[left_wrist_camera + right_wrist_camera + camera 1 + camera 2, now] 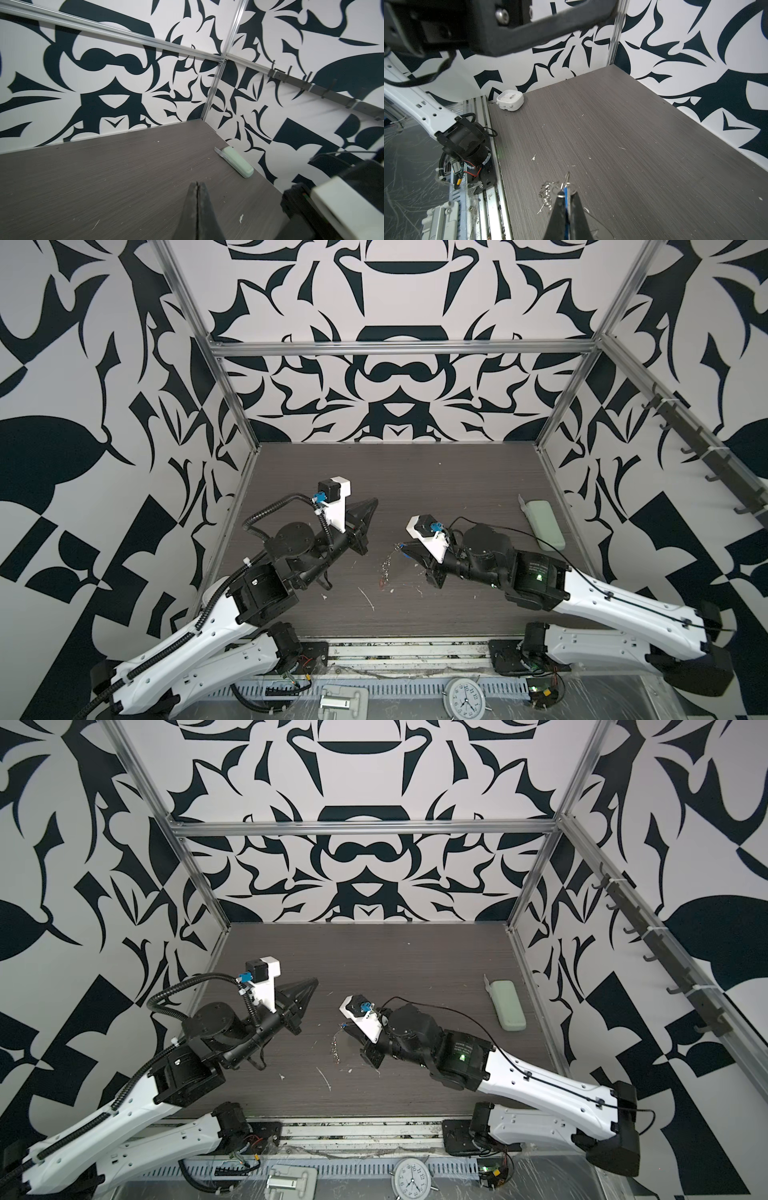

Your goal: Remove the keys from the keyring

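The blue-tagged key (pixel 566 200) is pinched edge-on between the right fingers (pixel 558 207), which are closed tight on its tag. The keyring (pixel 546 193), a chain of small silver rings, hangs from it just beside the fingertips and trails down toward the worktop (pixel 612 135). The left fingers (pixel 192 203) are pressed together with nothing between them, well apart from the chain. Two risks seem likely: the thin tag could twist or slip out of the pinch if the chain is tugged, and the loose, dangling links give the left fingers little to catch. The red-tagged key (pixel 380 581) may be the small reddish spot at the chain's lower end, too small to tell. The grey loop cannot be made out, and the held key's blade is hidden by the fingers.
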